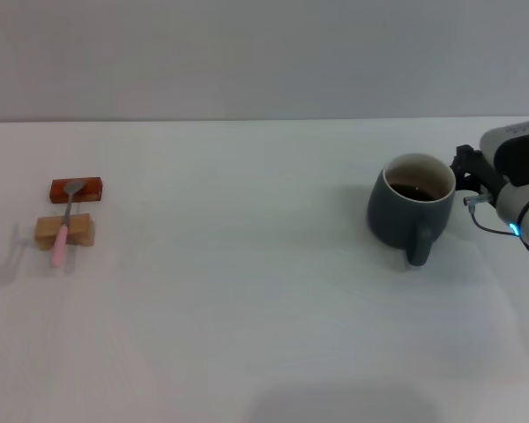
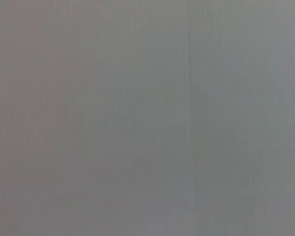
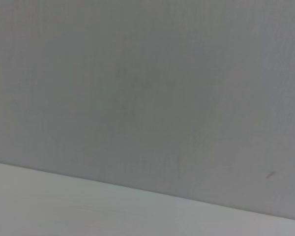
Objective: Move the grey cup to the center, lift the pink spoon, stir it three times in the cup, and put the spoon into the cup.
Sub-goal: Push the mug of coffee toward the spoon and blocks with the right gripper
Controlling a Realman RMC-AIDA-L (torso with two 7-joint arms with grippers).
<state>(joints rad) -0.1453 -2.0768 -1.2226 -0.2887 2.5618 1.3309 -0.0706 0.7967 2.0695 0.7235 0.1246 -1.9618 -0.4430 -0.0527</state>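
Head view: the grey cup (image 1: 412, 210) stands on the white table (image 1: 264, 308) far to the robot's right, handle turned toward the near edge, a dark liquid inside. The right gripper (image 1: 465, 167) sits just beside the cup's far-right rim, seemingly touching or nearly so; whether its fingers are spread or pressed together cannot be told from here. The pink spoon (image 1: 64, 225) lies well apart on the left, its handle across a tan block (image 1: 64, 231) and its bowl resting on a red-brown block (image 1: 76, 189). The left gripper is not in view.

Left wrist view: a plain grey surface only; nothing of the task appears.

Right wrist view: grey wall above a pale strip of table; neither cup nor fingers appear.

Assessment: the step in hand looks to be pushing the cup toward the centre. A level, slow push leftward against the cup's side should keep the liquid from slopping.
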